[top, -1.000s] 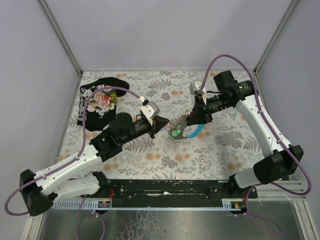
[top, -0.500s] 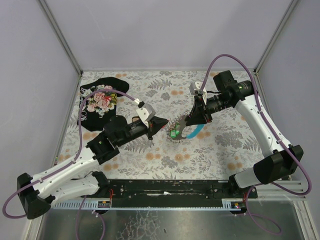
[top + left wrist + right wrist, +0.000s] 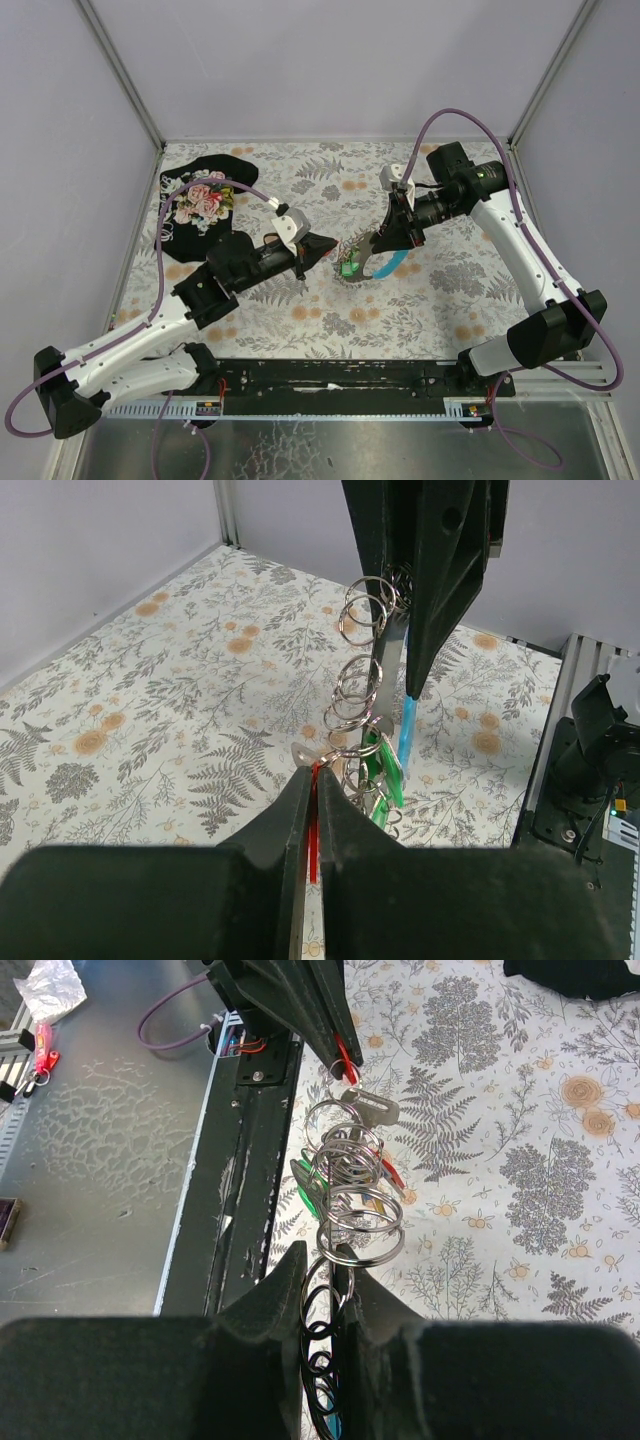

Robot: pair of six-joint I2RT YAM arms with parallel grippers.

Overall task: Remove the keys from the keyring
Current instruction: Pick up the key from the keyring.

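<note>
Subject: my two pincers and the keyring, located relative to the black cloth at the far left corner of the table.

1. Left pincer: reaches out to the right of the black cloth. Its tips are pressed together on a red key. From my left wrist, only a thin red strip shows between the two fingers.

2. Right pincer: comes in from farther right of the cloth and points back toward it. It is clamped on the keyring, with silvery rings passing between its fingers. The tips of the two pincers face each other, near but not touching.

3. Keyring: a string of linked metal rings held up off the table between the two pincers, well apart from the black cloth and to its right. A light-blue fob hangs under the right pincer, on the side away from the cloth.

4. Keys: bunched on the rings. A green key hangs at the lower part of the bunch, and a bare metal key sits near the left pincer's tip. How many keys there are in all cannot be told.
</note>
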